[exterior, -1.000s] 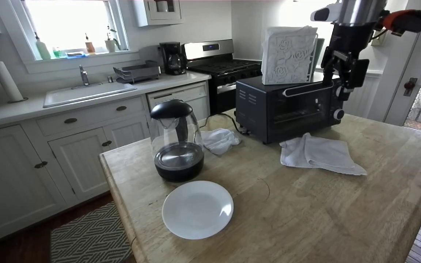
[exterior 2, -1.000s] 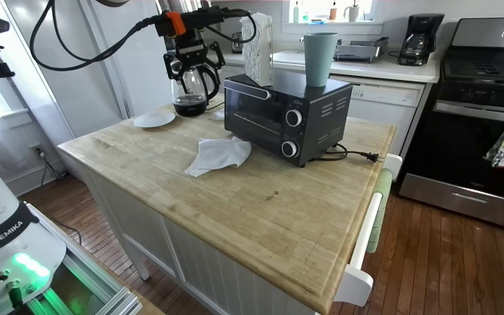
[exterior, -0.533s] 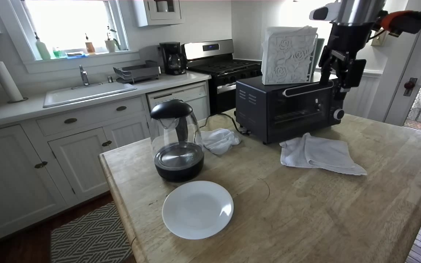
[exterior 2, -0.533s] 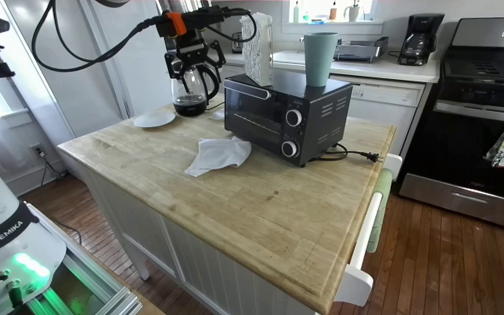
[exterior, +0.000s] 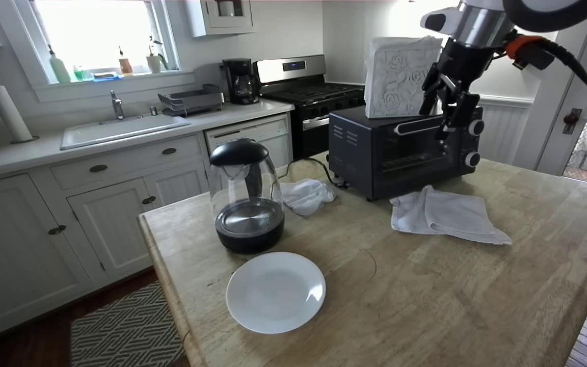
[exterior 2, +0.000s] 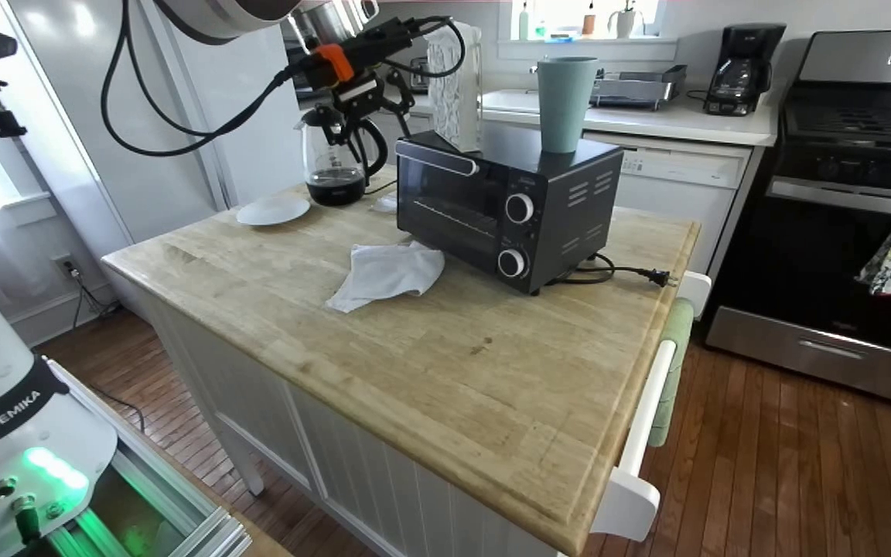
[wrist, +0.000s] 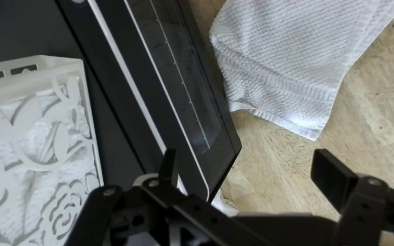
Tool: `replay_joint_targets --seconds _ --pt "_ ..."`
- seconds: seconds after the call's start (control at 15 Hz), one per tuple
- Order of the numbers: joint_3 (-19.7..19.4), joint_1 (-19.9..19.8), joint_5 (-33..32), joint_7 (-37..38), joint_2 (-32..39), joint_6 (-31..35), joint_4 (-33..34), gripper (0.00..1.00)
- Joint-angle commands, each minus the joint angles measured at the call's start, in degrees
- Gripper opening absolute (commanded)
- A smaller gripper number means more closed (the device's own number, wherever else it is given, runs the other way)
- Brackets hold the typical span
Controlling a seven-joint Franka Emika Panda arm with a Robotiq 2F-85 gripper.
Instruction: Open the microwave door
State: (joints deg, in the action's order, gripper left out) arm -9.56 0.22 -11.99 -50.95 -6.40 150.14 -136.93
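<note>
The end effector (wrist: pixel 250 171) is held above the front of the microwave (exterior 2: pixel 573 220), its fingers spread wide and nothing gripped between them. In the wrist view, one fingertip is seen overlapping the end of the door handle (exterior 2: pixel 438 160), while the other is seen against the bare wood of the worktop (exterior 2: pixel 492 371); whether the handle is touched cannot be told. The microwave door (exterior 2: pixel 445 205) is closed, its dark glass kept upright beside the control panel (exterior 2: pixel 517 236). The microwave itself is set on the worktop, and on its top are carried a white napkin holder (exterior: pixel 398 81) with a cut-out rose pattern and a tall green cup (exterior 2: pixel 565 104). A white cloth (exterior 2: pixel 387 275) is laid just in front of the microwave. Between the microwave and a glass kettle (exterior: pixel 250 229) with a black lid, a crumpled white bundle (exterior: pixel 306 196) is found, and a white plate (exterior: pixel 275 293) is placed just beside the kettle. Near the worktop's edge, a loose plug (exterior 2: pixel 653 276) is seen.
</note>
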Motion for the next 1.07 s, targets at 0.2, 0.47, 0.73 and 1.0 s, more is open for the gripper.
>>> replay_joint_targets --seconds 0.2,0.47,0.73,1.0 --pt "0.90 -2.09 -0.08 -4.05 3.84 8.96 -1.12 1.00" --pt "1.06 -2.52 -0.23 -5.65 3.94 11.45 -1.74 1.00" --pt "1.11 -2.80 -0.69 -6.69 3.97 12.45 -2.02 1.00" --pt "1.18 -3.14 -1.46 -7.34 3.93 10.40 -2.68 1.00"
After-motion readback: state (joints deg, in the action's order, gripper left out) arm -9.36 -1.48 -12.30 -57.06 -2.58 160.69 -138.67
